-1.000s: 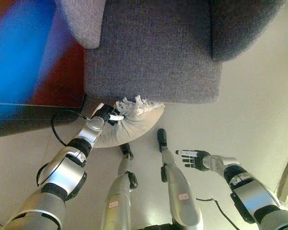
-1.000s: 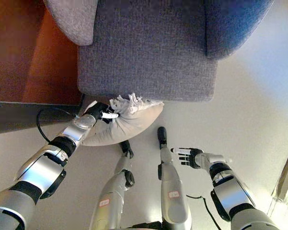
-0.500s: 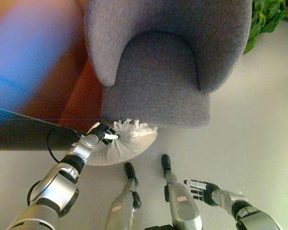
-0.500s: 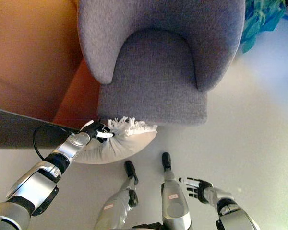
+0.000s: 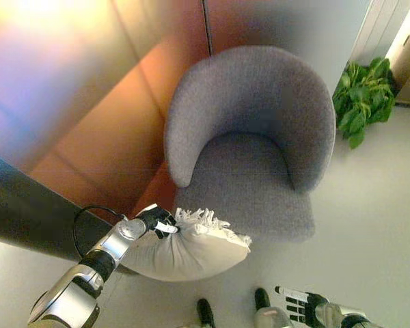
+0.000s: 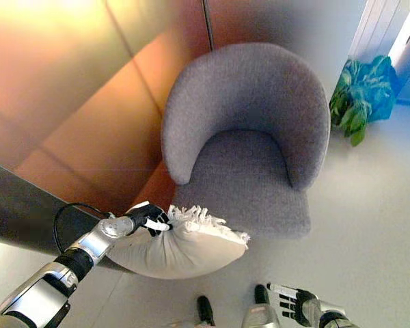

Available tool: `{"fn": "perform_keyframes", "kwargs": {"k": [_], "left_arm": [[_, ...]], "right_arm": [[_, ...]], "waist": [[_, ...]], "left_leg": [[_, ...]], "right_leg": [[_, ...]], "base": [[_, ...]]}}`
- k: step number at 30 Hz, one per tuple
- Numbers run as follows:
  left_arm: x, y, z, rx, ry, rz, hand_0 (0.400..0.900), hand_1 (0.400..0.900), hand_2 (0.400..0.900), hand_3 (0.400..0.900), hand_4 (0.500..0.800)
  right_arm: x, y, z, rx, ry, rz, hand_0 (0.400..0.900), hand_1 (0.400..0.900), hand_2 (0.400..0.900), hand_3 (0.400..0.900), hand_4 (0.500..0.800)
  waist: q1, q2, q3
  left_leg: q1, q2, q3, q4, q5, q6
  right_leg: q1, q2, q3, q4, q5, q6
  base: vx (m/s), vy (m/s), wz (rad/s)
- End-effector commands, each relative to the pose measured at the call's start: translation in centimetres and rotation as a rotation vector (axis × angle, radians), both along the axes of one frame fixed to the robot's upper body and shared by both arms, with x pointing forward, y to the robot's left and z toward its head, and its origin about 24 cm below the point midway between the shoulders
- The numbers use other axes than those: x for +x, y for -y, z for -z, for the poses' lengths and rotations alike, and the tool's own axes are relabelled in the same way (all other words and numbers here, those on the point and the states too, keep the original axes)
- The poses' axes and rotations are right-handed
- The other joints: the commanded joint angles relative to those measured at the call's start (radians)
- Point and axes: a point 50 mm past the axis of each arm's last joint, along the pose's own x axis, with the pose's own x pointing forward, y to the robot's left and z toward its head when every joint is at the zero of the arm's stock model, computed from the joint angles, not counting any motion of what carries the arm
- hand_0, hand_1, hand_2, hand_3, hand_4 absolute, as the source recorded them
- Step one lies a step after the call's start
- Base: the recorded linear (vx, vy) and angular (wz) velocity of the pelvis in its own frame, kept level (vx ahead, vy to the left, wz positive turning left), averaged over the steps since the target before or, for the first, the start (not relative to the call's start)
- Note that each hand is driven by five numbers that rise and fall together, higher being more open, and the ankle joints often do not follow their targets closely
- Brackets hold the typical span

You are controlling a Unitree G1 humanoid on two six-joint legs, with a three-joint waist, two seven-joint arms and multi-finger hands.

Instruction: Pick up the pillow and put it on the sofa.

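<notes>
My left robot hand (image 5: 156, 222) clamped the fringed pillow (image 5: 191, 249) just near of the grey sofa (image 5: 253, 143); my right robot hand (image 6: 294, 301) hung open, low right.

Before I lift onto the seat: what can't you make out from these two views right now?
- Pillow underside: hidden by its own bulk.
- Left hand finger ends: buried in the fringe.
- Right hand: partly cut off at the bottom edge.
- Sofa front base: behind the pillow.

pillow (image 5: 191, 249) before sofa (image 5: 253, 147), plant (image 5: 363, 101) right of sofa
</notes>
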Motion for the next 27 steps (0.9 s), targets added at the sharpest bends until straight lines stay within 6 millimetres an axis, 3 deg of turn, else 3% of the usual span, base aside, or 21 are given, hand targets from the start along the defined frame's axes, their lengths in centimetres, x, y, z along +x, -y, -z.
{"fn": "perform_keyframes", "kwargs": {"k": [1, 10, 19, 27], "left_arm": [[4.3, -2.1, -8.7, 0.03, 0.283, 0.037, 0.4, 0.4, 0.4, 0.4, 0.5], [5.8, -3.7, -15.0, 0.131, 0.367, 0.094, 0.4, 0.4, 0.4, 0.4, 0.5], [7.9, -3.4, -21.7, 0.262, 0.438, 0.109, 0.4, 0.4, 0.4, 0.4, 0.5], [8.5, -2.3, -24.4, 0.298, 0.494, 0.129, 0.4, 0.4, 0.4, 0.4, 0.5]], "right_arm": [[-4.2, 0.7, 0.9, -0.014, -0.141, 0.047, 0.9, 0.9, 0.9, 0.9, 0.8], [-5.9, 0.3, 1.3, 0.004, -0.179, 0.104, 0.9, 0.9, 0.9, 0.9, 0.8], [-6.8, 0.2, 1.5, 0.017, -0.187, 0.175, 0.9, 0.9, 0.9, 0.9, 0.8], [-8.0, 0.4, 1.5, 0.021, -0.198, 0.245, 0.9, 0.9, 0.9, 0.9, 0.8]], "waist": [[0.029, -0.01, -0.127], [0.023, -0.018, -0.17], [-0.022, -0.004, -0.195], [-0.057, 0.01, -0.2]], "left_leg": [[0.091, -0.061, 0.041, 0.006, -0.105, -0.034], [0.13, -0.043, 0.045, 0.006, -0.112, -0.03], [0.147, -0.033, 0.066, 0.006, -0.118, -0.029], [0.151, -0.027, 0.098, 0.006, -0.118, -0.03]], "right_leg": [[0.023, 0.007, 0.041, 0.015, -0.03, 0.078], [0.052, 0.022, 0.05, 0.018, -0.033, 0.081], [0.048, 0.038, 0.077, 0.02, -0.031, 0.089], [0.036, 0.047, 0.102, 0.018, -0.026, 0.094]], "base": [[0.02, -0.045, 0.0], [0.02, -0.043, -0.02], [0.03, -0.045, -0.14], [0.02, -0.037, -0.15]]}}
